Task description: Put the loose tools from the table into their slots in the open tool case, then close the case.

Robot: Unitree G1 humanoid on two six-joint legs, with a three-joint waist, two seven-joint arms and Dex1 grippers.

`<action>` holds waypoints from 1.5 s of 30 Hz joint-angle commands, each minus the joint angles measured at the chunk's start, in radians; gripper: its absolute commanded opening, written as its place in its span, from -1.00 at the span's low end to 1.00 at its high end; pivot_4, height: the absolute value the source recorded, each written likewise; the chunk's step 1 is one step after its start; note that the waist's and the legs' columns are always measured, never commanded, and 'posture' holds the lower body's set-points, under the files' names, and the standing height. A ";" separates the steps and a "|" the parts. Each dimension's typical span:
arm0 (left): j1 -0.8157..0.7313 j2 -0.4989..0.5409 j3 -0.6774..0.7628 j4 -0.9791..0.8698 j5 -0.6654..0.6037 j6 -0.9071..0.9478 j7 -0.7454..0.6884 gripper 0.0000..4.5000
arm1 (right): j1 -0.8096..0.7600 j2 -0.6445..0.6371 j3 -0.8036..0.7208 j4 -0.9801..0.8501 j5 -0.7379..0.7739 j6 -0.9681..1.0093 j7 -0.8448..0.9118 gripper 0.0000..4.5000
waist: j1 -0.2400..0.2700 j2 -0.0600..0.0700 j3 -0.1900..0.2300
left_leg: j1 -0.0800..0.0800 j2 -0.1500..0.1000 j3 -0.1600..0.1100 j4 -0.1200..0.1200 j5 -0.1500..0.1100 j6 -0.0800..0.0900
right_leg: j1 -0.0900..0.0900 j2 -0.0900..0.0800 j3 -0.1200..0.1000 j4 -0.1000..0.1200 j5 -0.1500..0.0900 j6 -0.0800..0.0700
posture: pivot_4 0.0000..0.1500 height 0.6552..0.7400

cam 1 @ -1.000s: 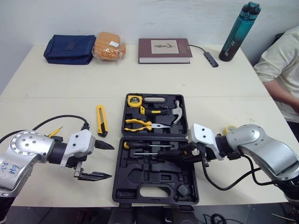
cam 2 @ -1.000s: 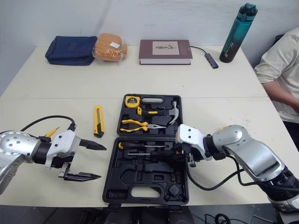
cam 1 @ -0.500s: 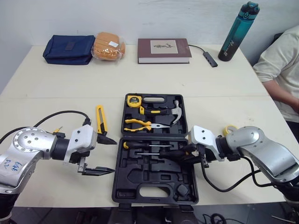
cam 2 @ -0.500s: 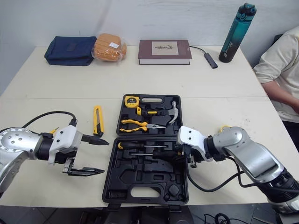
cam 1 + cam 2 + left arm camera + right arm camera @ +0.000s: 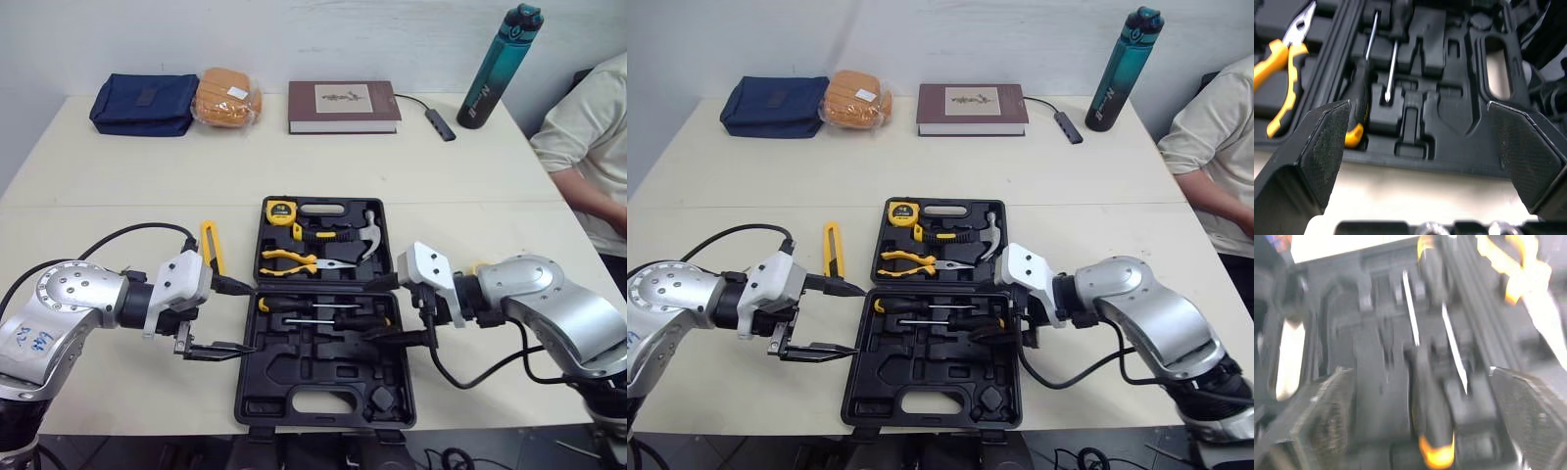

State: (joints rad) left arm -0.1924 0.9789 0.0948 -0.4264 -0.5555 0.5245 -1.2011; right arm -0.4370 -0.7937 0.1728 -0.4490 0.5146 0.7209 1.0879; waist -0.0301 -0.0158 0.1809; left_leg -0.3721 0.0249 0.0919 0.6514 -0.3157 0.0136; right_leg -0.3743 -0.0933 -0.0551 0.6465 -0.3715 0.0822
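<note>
The black tool case lies open mid-table. Its far half holds a tape measure, pliers and a hammer. Two screwdrivers lie in the near half: one with a yellow end and a black-handled one. My right gripper is open over the case's right side, its fingers either side of the black-handled screwdriver without touching it. My left gripper is open and empty at the case's left edge. A yellow utility knife lies loose on the table left of the case.
Along the far edge sit a blue pouch, a bagged bun, a book, a cable adapter and a teal bottle. A person sits at the right. A yellow item peeks out behind my right arm.
My right gripper has opened and let go of the black-handled screwdriver, which now lies in the near half. My left gripper has moved right, up to the case's left edge.
</note>
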 commanded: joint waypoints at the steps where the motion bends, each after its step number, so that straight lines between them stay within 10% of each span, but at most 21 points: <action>1: -0.015 -0.006 -0.011 -0.041 -0.019 -0.004 -0.004 1.00 | 0.027 0.085 -0.029 0.055 0.022 -0.119 0.010 0.56 | 0.001 0.000 0.000 | 0.000 0.000 0.000 0.000 0.000 0.000 | 0.000 0.000 0.000 0.000 0.000 0.000 | 1.00 1.00; 8: -0.044 -0.007 -0.037 -0.037 -0.010 -0.012 -0.007 1.00 | 0.059 0.131 0.047 0.173 -0.074 -0.240 0.039 -0.98 | 0.003 0.000 0.000 | 0.000 0.000 0.000 0.002 0.000 0.000 | 0.000 0.000 0.000 0.001 0.000 0.000 | 1.00 1.00; 28: -0.066 -0.007 -0.075 -0.014 0.029 -0.055 -0.023 1.00 | 0.064 0.050 0.258 0.277 -0.376 -0.255 0.023 -0.98 | 0.001 -0.005 -0.004 | 0.004 0.000 0.000 0.006 0.000 0.000 | 0.003 0.000 0.001 0.006 0.000 0.000 | 1.00 1.00; 45: -0.093 -0.053 -0.118 0.039 0.080 -0.108 -0.019 1.00 | 0.066 0.069 0.222 0.243 -0.329 -0.167 -0.030 -0.98 | 0.002 -0.010 -0.016 | 0.019 0.001 -0.001 -0.002 -0.003 -0.002 | 0.019 0.000 0.000 -0.002 -0.001 -0.001 | 1.00 1.00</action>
State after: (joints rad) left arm -0.2712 0.9279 -0.0212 -0.3782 -0.4768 0.4329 -1.2227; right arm -0.4095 -0.7144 0.3798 -0.2669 0.2250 0.4837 1.0953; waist -0.0283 -0.0261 0.1654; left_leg -0.3528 0.0256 0.0909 0.6496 -0.3191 0.0117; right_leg -0.3557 -0.0939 -0.0547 0.6441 -0.3720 0.0812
